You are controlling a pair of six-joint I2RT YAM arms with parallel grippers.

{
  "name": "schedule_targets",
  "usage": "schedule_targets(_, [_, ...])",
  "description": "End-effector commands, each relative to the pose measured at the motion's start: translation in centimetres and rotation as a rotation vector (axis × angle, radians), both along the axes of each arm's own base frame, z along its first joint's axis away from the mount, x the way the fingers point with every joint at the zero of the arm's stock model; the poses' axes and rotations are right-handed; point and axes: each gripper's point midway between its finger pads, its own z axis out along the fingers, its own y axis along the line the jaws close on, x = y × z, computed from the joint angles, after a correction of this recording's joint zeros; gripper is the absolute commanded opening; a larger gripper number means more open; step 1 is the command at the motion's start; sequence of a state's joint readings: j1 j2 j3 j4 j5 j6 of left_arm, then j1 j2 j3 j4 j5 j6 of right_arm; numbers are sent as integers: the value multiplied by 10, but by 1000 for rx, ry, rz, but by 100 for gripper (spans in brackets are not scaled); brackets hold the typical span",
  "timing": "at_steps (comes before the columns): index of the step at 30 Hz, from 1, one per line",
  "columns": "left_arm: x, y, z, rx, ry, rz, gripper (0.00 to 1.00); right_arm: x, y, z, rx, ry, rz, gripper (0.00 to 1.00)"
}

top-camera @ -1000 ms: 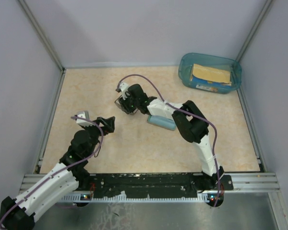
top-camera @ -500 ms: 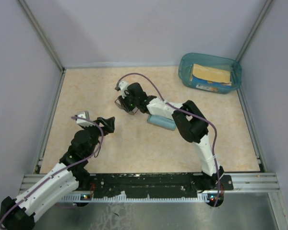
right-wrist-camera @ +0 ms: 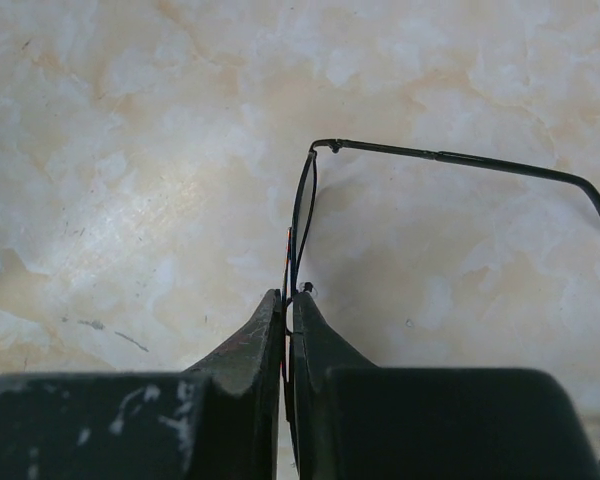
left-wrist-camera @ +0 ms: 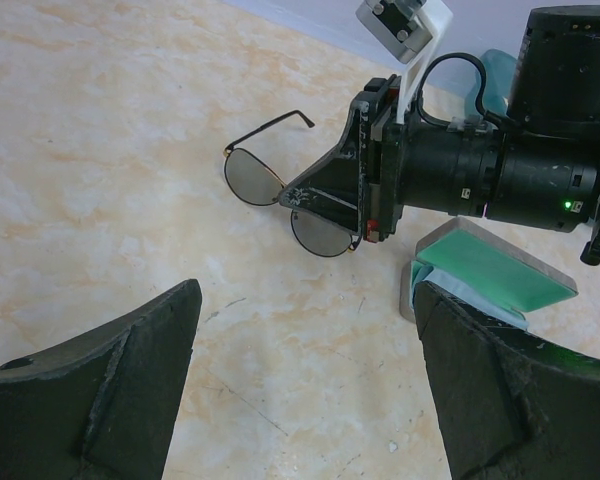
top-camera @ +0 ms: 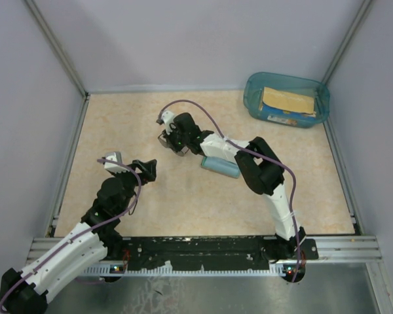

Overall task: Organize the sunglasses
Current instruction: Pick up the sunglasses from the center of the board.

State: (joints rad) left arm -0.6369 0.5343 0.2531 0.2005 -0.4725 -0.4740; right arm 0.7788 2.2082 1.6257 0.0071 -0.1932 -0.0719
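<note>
From the left wrist we see the sunglasses out on the marbled tabletop, gripped at the bridge between the two lenses by the right jaws, which are clamped together on the thin wire. One temple arm stands open behind the lenses, and we cannot tell whether the lenses touch the tabletop. Near them, beside the right arm, lies a grey-edged case with a green face. The left jaws stand wide apart in the foreground with only bare tabletop between them. From the right wrist we see the two jaw tips pressed onto the frame, which is edge-on, with a long temple arm running off to the right. From above, the left arm sits well apart from the sunglasses, and a blue bin sits in the far right corner.
</note>
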Motion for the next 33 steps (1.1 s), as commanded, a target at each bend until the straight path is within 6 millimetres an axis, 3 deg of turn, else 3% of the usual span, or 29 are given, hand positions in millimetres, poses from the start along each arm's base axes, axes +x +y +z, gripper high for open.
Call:
schedule_targets(1, [0,5,0,7,-9,19,93,4,16,27,43,-78,35,2])
schedule_targets(7, [0,4,0,2,-1,16,93,-1,17,54,87,-163,71,0])
schedule_targets(15, [-4,11,14,-13,-22,33,93,-33,19,102,143,-357,194,0])
schedule_targets(21, [-9,17,24,-11,-24,48,93,-67,12,130,210,-452,269,0])
schedule_targets(33, [-14,20,51,47,-17,31,95,-152,-22,148,143,-638,476,0])
